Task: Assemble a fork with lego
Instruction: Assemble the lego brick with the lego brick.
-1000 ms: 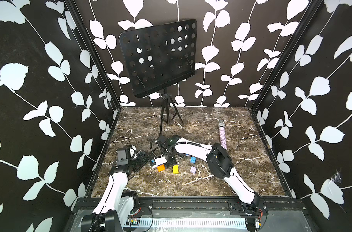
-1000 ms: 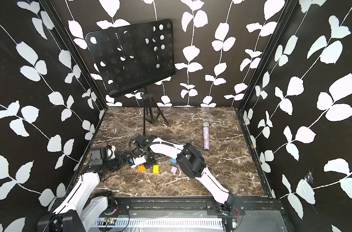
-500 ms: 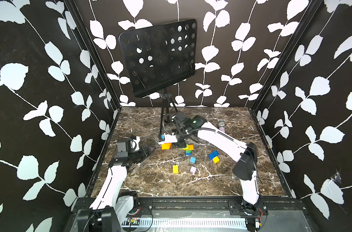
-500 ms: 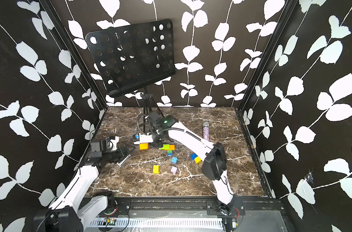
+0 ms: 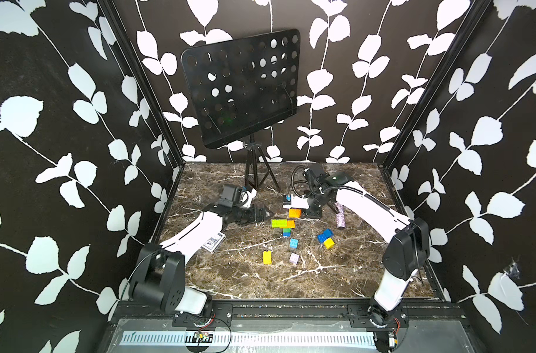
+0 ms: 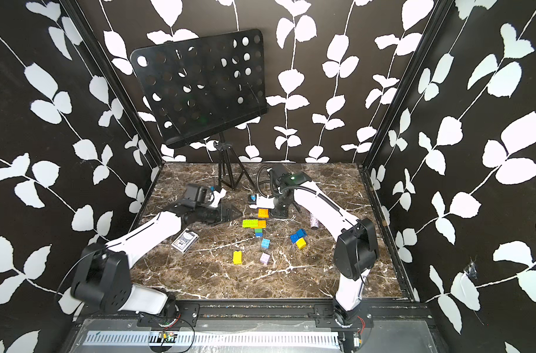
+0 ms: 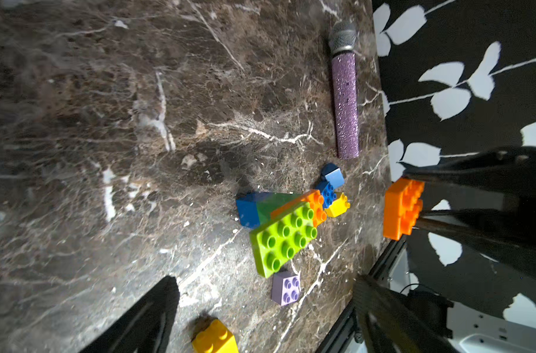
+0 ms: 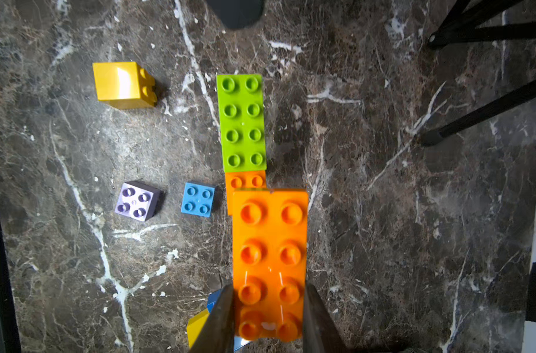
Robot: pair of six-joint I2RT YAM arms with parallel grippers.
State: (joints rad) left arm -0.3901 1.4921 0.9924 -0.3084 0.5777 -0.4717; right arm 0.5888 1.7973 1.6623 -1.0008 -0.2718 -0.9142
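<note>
The right tool (image 8: 268, 321) clamps an orange brick (image 8: 269, 244) close above the part-built fork (image 5: 283, 225) lying on the table (image 5: 245, 290). The left tool (image 5: 262, 213), jaws apart and empty, sits just left of the fork. Loose bricks (image 5: 267, 257) lie nearer.

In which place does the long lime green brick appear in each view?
Top view: lime brick, middle of the table.
Top view: same place.
Left wrist: near the picture's middle.
Right wrist: past the held orange brick.
Shared landmark: lilac brick, in all four.
</note>
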